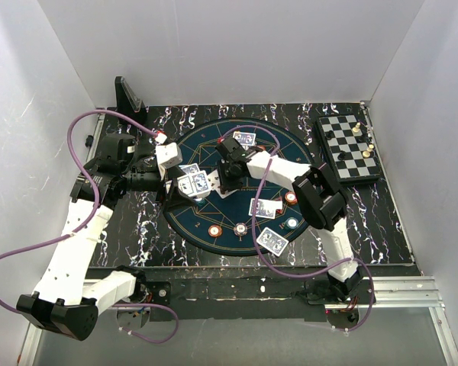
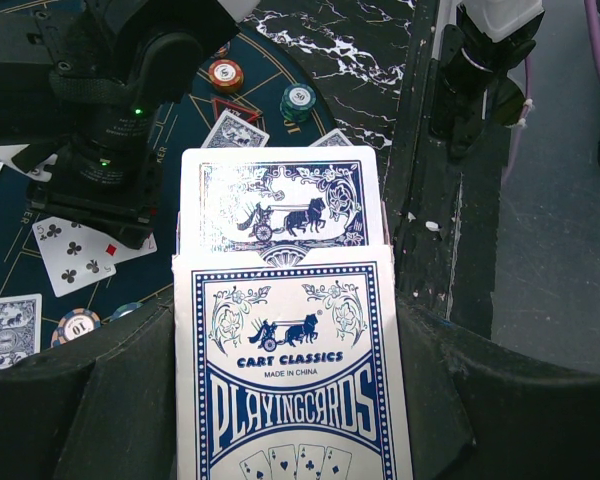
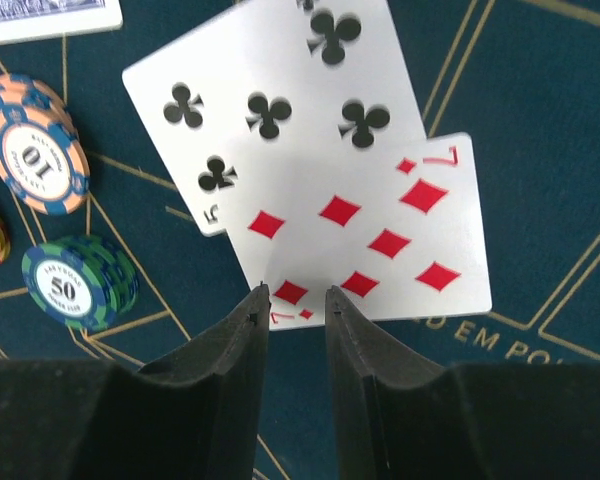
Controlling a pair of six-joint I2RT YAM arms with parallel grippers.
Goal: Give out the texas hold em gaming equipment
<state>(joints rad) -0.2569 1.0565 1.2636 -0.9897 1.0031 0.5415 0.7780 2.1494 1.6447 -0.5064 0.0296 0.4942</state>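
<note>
**Left hand**: clamped on the card box, held over the left part of the round mat. One blue-backed card stands proud of the box mouth. I mean to keep this grip firm and the mouth turned toward my other arm, so the next card can be drawn out cleanly.

**Right hand**: jaws a little apart with nothing between them, tips at the near edge of the seven of diamonds.
- The seven lies face up on the mat, overlapping the five of clubs.
- A 10 chip and a 50 chip sit to the left of the cards.

**Judgement:** I am laying face-up cards mid-mat. I should lift straight off so the seven does not drag, stay clear of the chips, and set the next card beside these two rather than on them.
</note>
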